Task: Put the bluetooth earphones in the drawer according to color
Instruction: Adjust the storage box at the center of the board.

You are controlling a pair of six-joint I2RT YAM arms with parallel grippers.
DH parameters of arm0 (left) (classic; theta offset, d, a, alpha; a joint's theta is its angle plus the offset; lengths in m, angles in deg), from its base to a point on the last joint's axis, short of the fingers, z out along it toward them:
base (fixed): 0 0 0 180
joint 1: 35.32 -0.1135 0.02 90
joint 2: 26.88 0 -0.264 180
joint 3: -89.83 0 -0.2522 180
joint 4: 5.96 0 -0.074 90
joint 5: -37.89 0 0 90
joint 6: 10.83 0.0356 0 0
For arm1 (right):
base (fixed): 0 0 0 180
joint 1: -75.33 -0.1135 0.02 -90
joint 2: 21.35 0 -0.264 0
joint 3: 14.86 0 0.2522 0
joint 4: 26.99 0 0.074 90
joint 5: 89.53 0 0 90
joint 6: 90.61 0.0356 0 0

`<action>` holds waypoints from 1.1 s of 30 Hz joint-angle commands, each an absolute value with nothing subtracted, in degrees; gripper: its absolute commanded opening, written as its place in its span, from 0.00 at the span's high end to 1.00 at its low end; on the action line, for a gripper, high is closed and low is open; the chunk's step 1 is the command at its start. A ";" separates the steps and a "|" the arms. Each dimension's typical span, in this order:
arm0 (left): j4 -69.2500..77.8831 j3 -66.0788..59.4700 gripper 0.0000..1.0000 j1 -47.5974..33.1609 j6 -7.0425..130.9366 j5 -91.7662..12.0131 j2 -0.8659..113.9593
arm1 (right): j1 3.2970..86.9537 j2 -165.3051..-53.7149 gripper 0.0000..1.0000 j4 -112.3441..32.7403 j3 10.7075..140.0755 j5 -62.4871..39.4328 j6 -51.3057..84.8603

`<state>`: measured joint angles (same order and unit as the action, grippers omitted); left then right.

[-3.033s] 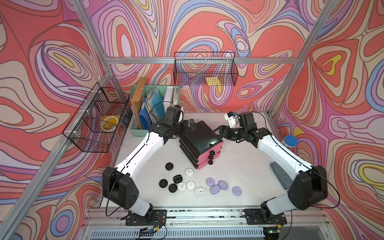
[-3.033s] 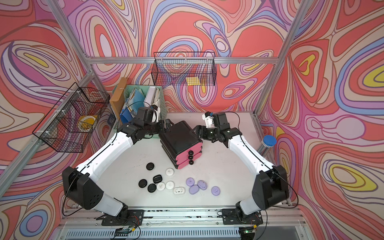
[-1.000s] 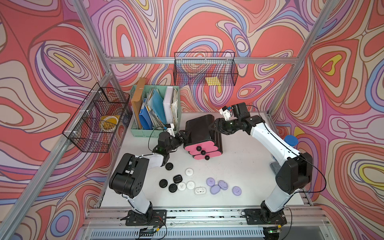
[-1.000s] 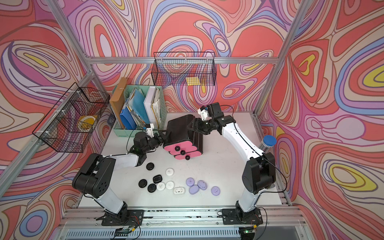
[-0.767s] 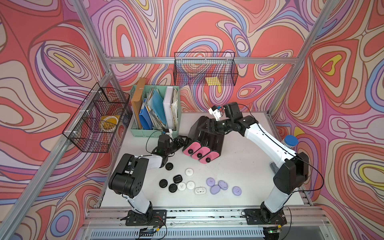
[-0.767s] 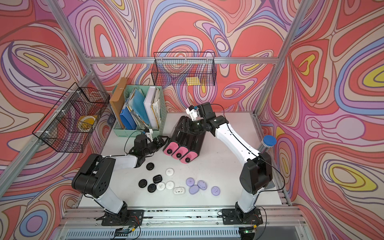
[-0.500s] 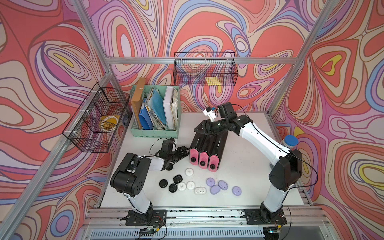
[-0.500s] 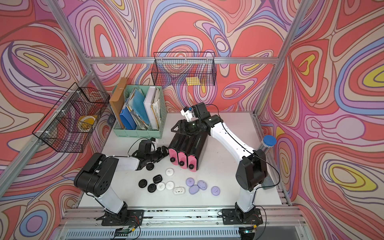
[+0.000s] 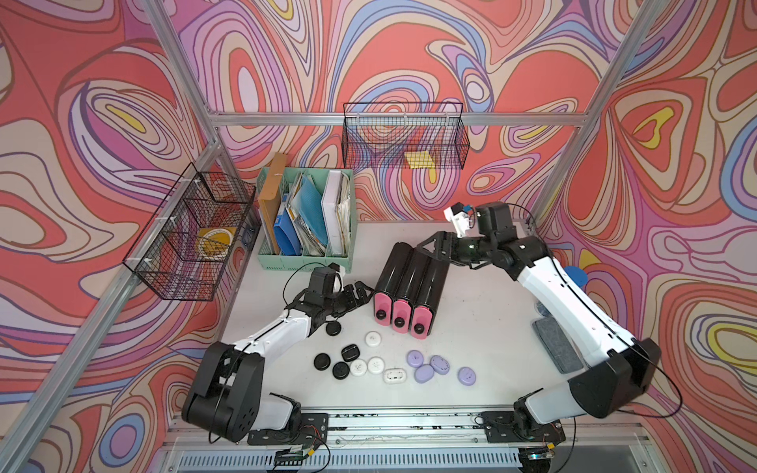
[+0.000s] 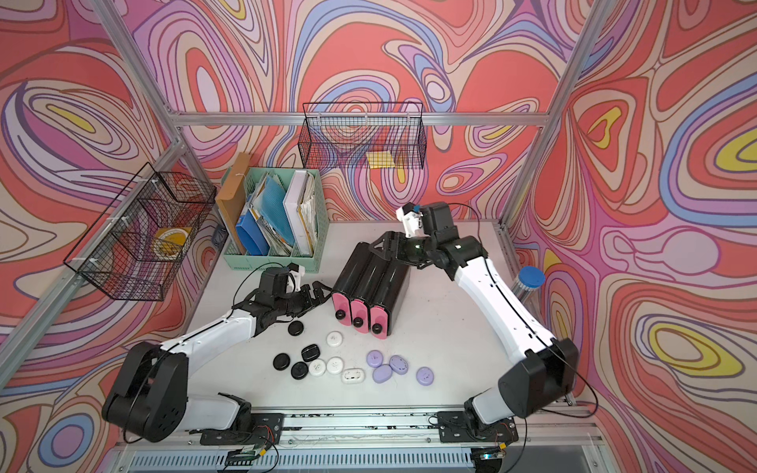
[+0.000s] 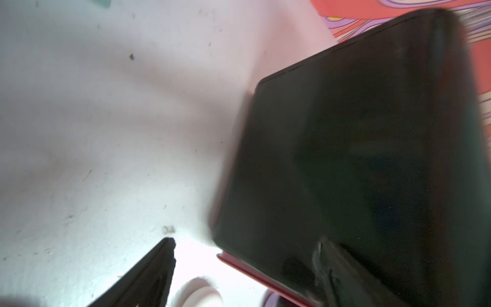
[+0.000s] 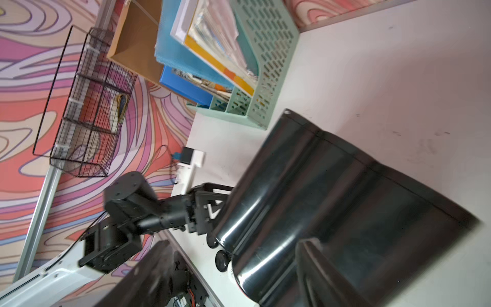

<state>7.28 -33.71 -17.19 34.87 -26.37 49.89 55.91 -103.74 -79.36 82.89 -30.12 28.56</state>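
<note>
1. the drawer point(image 9: 409, 278) lies on its side on the table point(image 9: 483, 340), long axis running far to near, its three pink fronts point(image 9: 400, 313) side by side facing the near edge.
2. left gripper point(image 9: 360, 295) sits just beside the near left corner, fingers spread. right gripper point(image 9: 435, 247) hovers above the far end, fingers spread too, seemingly unclamped.
3. black earphones point(image 9: 322, 361), white earphones point(image 9: 375, 339) and purple earphones point(image 9: 424, 372) lie loose before the fronts. we judge the left arm nearer.
4. both wrist views are blurred, and the drawer insides are hidden.
</note>
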 commanded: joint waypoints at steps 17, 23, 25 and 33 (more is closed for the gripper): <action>23.42 -10.67 0.03 -7.01 43.87 -27.15 64.40 | 60.48 -104.27 0.29 -63.71 60.16 -35.96 31.16; 10.48 -15.48 0.17 -7.01 36.52 -20.58 69.88 | 60.47 -105.68 0.39 -66.50 67.36 -37.55 29.67; 4.60 -17.26 0.20 -6.83 32.66 -17.75 70.95 | 60.44 -106.36 0.39 -66.48 69.78 -39.60 29.88; -16.53 -22.40 0.23 -4.25 18.58 -16.08 71.63 | 60.21 -108.63 0.40 -69.59 77.27 -41.20 29.57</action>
<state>-10.22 -19.42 -9.08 26.42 -24.60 68.38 62.25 -107.49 -71.30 74.17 -33.79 30.40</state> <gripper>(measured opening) 0.806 0.606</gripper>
